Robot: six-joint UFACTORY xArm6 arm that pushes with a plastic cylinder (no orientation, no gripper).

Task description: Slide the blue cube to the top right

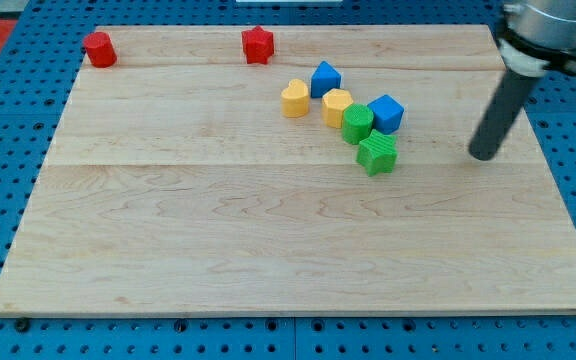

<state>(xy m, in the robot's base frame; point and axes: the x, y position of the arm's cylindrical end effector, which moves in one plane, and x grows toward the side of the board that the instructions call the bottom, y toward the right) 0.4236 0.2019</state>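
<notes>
The blue cube [387, 113] sits right of the board's centre, touching a green cylinder [357, 123] on its left. My tip [483, 155] rests on the board to the right of the blue cube and a little lower, apart from it. A second blue block [325, 78], wedge-like, lies up and left of the cluster.
A yellow heart-shaped block [294, 98] and a yellow block [336, 106] sit left of the green cylinder. A green star-like block [376, 153] lies below it. A red cylinder [99, 48] is at the top left, a red star-like block [257, 44] at the top centre. The wooden board [218, 240] lies on a blue pegboard.
</notes>
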